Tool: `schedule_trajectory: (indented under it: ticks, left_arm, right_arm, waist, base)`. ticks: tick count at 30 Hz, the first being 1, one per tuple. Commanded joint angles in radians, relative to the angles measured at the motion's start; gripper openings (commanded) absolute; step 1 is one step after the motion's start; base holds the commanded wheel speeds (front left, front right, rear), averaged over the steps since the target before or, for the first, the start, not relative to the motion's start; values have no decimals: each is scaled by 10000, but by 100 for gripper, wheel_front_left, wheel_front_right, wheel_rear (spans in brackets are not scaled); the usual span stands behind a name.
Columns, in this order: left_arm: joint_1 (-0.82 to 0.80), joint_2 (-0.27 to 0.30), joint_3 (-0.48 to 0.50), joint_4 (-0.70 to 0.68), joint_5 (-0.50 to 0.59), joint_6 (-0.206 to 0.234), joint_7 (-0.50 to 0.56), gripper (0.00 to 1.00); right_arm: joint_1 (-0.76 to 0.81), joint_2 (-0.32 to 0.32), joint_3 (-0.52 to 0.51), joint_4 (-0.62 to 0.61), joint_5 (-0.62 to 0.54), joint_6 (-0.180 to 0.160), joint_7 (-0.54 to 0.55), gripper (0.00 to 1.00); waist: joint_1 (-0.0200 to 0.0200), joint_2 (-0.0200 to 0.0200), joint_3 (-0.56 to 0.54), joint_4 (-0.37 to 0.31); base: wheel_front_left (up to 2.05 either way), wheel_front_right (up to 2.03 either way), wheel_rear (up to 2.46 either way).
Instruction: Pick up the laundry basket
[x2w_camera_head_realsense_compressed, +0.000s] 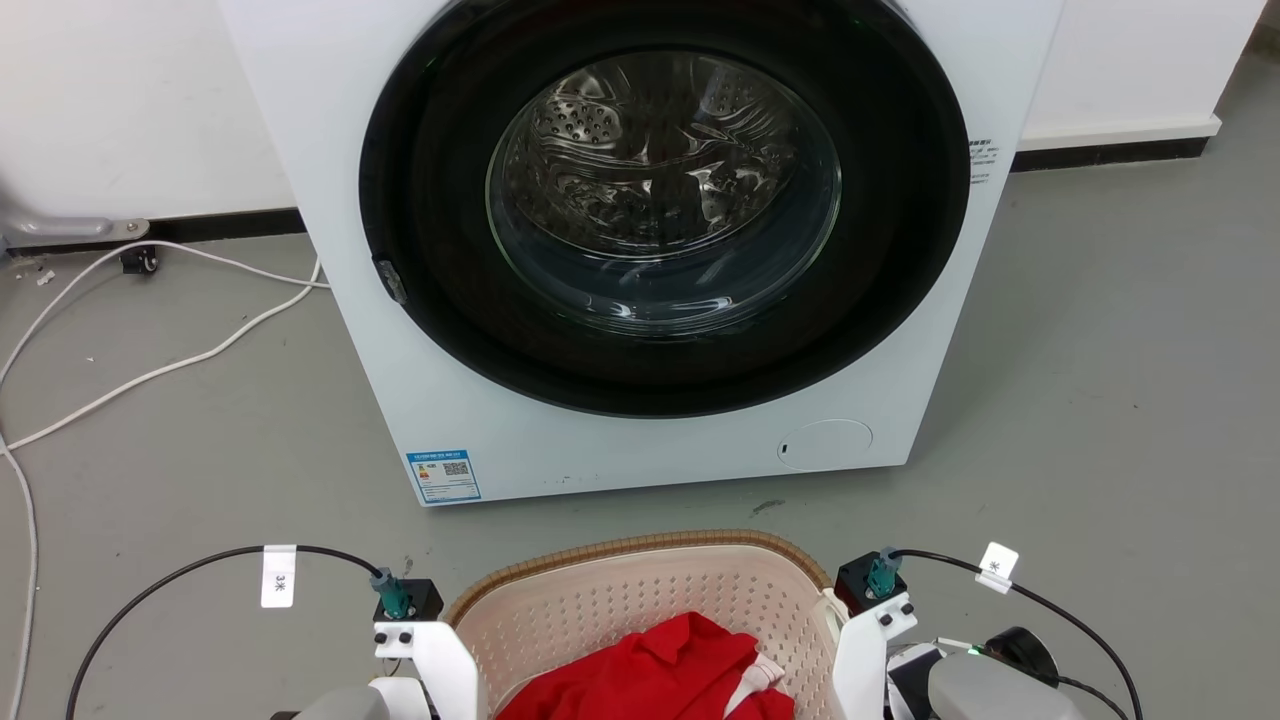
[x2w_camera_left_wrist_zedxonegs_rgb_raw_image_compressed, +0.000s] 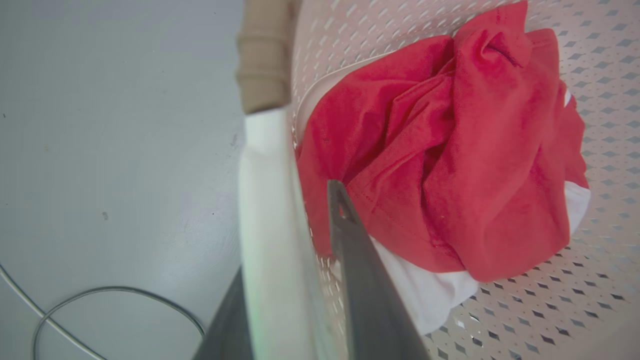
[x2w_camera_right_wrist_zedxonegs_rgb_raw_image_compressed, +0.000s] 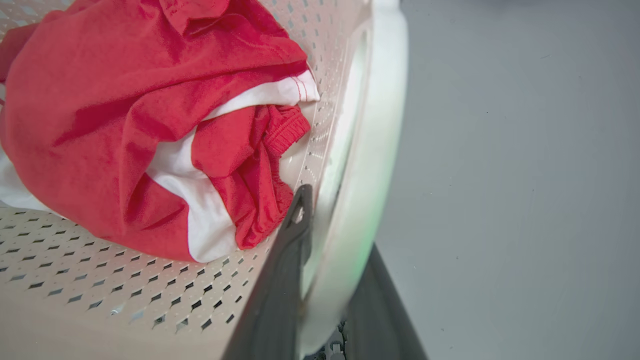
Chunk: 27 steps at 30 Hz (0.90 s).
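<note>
I have the laundry basket (x2w_camera_head_realsense_compressed: 640, 548) at the bottom of the head view, on my side of the washer (x2w_camera_head_realsense_compressed: 480, 440) and between my two wrists. Its opening faces up and its brown-rimmed far side curves toward the washer front. The line through its two white handles runs left to right, parallel to that front. The frame cuts off the near part, so I cannot tell whether that is the long axis. A red garment (x2w_camera_head_realsense_compressed: 660, 665) with some white cloth lies crumpled inside.

The left gripper (x2w_camera_left_wrist_zedxonegs_rgb_raw_image_compressed: 287, 230) has one finger inside the perforated wall and one outside, closed on the left handle (x2w_camera_left_wrist_zedxonegs_rgb_raw_image_compressed: 265, 200). The right gripper (x2w_camera_right_wrist_zedxonegs_rgb_raw_image_compressed: 337, 220) clamps the right handle (x2w_camera_right_wrist_zedxonegs_rgb_raw_image_compressed: 372, 150) the same way. A white cable (x2w_camera_head_realsense_compressed: 150, 370) trails over the grey floor (x2w_camera_head_realsense_compressed: 1100, 400) to the left
</note>
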Motion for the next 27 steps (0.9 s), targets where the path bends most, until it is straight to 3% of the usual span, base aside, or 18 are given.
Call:
schedule_trajectory:
  ticks: [1, 27]
  left_arm:
    - [-130, -60, -91, -85, -34, -154, 23, 0]
    - [-200, -19, -525, -60, -528, -154, 39, 0]
  right_arm:
    - [11, -11, 86, -59, -37, 30, -35, 0]
    - [66, -48, 121, -59, 24, 30, 180, 0]
  waist:
    - [-1, 0, 3, -2]
    - [-1, 0, 2, 8]
  base:
    - [0, 0, 0]
    - [0, 0, 0]
